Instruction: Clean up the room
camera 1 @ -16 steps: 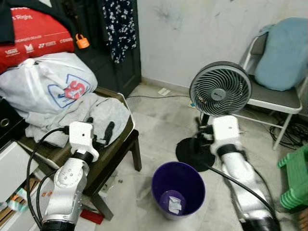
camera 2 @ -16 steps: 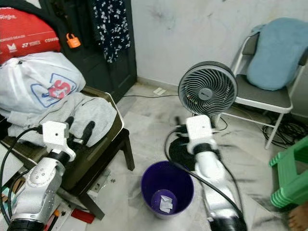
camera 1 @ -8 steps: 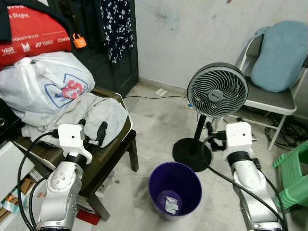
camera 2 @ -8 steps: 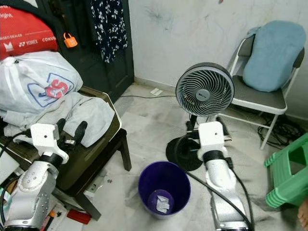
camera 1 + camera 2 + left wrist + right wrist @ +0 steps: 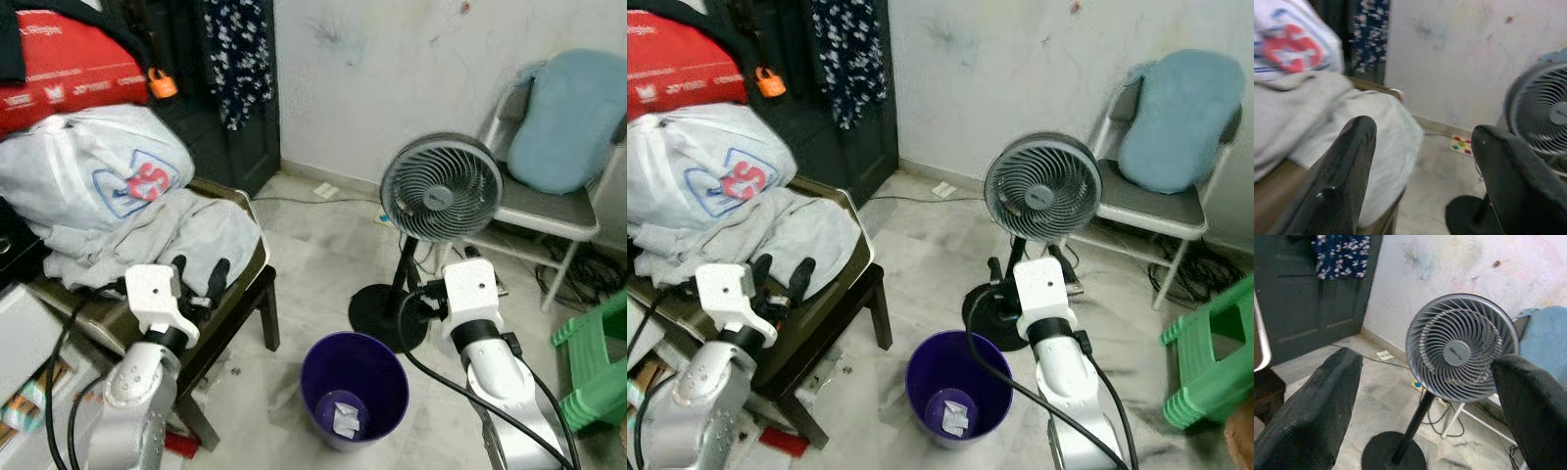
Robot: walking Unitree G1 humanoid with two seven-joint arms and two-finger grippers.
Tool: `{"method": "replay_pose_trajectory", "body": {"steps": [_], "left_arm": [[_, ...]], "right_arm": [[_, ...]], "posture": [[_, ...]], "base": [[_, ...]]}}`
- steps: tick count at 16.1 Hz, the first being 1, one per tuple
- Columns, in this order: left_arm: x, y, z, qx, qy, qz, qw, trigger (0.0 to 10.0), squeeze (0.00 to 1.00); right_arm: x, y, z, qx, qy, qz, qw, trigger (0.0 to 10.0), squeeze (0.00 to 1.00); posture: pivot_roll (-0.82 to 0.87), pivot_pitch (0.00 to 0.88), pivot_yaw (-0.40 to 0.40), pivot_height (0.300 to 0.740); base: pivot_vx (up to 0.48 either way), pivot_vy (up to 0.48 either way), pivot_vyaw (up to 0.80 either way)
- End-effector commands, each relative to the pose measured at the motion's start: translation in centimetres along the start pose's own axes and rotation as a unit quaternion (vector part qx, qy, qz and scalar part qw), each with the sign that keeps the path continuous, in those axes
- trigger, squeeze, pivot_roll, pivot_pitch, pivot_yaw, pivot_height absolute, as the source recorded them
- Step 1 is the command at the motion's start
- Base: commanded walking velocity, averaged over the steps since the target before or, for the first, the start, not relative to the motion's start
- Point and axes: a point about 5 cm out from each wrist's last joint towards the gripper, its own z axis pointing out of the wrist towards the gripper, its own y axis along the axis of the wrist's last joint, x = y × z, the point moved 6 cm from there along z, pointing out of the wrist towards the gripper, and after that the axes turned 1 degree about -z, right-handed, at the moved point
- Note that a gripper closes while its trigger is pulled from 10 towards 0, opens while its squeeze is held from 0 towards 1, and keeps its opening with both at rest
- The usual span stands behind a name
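Observation:
A purple bin (image 5: 355,364) stands on the floor between my arms, with a crumpled white paper (image 5: 343,419) at its bottom. My left gripper (image 5: 198,277) is open and empty, its fingers pointing at the grey garment (image 5: 201,230) on the wooden chair (image 5: 257,284). In the left wrist view the garment (image 5: 1327,122) lies just beyond the fingertips. My right gripper (image 5: 1024,266) is open and empty too, held above and to the right of the bin, facing the standing fan (image 5: 441,188). The right wrist view frames the fan (image 5: 1462,350) between its fingers.
A white plastic bag (image 5: 93,166) and a red bag (image 5: 69,69) are piled at the chair's back. A folding chair (image 5: 549,211) with a blue cushion (image 5: 568,108) stands far right, a green stool (image 5: 593,362) near right. Cables (image 5: 588,279) lie on the floor under the folding chair.
The whole picture has shifted a little, so the camera moved. Both arms sit slightly lower in view, and the right arm, blurred a second ago, is now sharp. Both grippers stay open.

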Motion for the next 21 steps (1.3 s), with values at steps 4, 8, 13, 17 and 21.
{"method": "replay_pose_trajectory", "body": {"steps": [4,8,13,17,21], "left_arm": [[-0.3,0.2,-0.1,0.004,0.002,-0.003,1.0,10.0,0.0],[-0.3,-0.1,-0.5,0.015,0.004,-0.005,1.0,10.0,0.0],[-0.6,-0.4,-0.7,0.025,-0.003,-0.002,1.0,10.0,0.0],[-0.8,-0.4,-0.5,0.029,-0.011,0.0,1.0,10.0,0.0],[-0.9,-0.3,-0.4,0.029,-0.012,0.005,0.999,10.0,0.0]], "right_arm": [[0.1,0.7,-0.3,-0.007,-0.007,-0.007,1.0,10.0,0.0],[0.4,0.5,-0.6,-0.001,0.0,-0.004,1.0,10.0,0.0],[0.5,0.5,-0.8,0.004,0.003,0.001,1.0,10.0,0.0],[0.6,0.5,-0.7,0.004,0.0,0.004,1.0,10.0,0.0],[0.5,0.6,-0.7,0.005,-0.002,0.007,1.0,10.0,0.0]], "posture": [[-0.19,0.0,0.0,0.74],[-0.18,0.0,-0.005,0.74],[-0.17,0.0,-0.004,0.74],[-0.18,0.0,0.003,0.74],[-0.18,0.0,0.005,0.74]], "base": [[0.0,0.0,0.8],[0.0,0.0,0.8],[0.0,0.0,0.8],[0.0,0.0,0.8],[0.0,0.0,0.8]]}}
